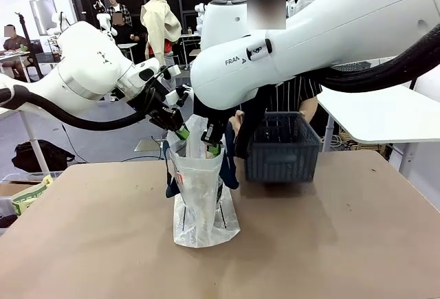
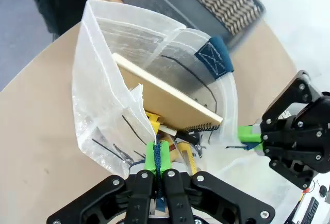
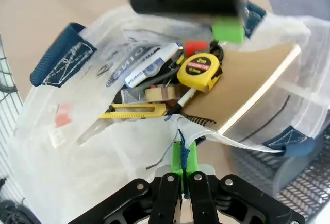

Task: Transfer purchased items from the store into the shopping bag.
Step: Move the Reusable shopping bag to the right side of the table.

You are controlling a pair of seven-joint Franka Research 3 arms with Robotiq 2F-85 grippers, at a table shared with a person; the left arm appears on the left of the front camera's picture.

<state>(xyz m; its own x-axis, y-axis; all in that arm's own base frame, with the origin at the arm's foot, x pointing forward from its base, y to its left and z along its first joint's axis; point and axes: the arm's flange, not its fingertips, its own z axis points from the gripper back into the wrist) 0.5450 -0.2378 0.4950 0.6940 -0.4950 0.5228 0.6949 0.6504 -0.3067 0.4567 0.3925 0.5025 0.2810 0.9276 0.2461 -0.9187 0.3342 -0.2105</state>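
The clear shopping bag (image 1: 199,199) stands upright mid-table, its mouth held wide between both grippers. My left gripper (image 1: 180,131) (image 2: 157,158) is shut on the bag's rim by a navy strap. My right gripper (image 1: 214,149) (image 3: 183,161) is shut on the opposite rim. Inside the bag (image 2: 103,95) (image 3: 67,131) lie a flat tan box (image 2: 165,98) (image 3: 255,82), a yellow tape measure (image 3: 198,71), a yellow utility knife (image 3: 135,112) and other small packs. The dark grey basket (image 1: 282,149) (image 2: 216,0) sits just behind the bag, with a person's hand (image 1: 237,123) at its left side.
A person stands at the far edge behind the basket. A small printed carton (image 1: 29,193) lies off the table's left edge. A white table (image 1: 385,115) stands at the right. The brown tabletop (image 1: 330,244) is open in front and to both sides.
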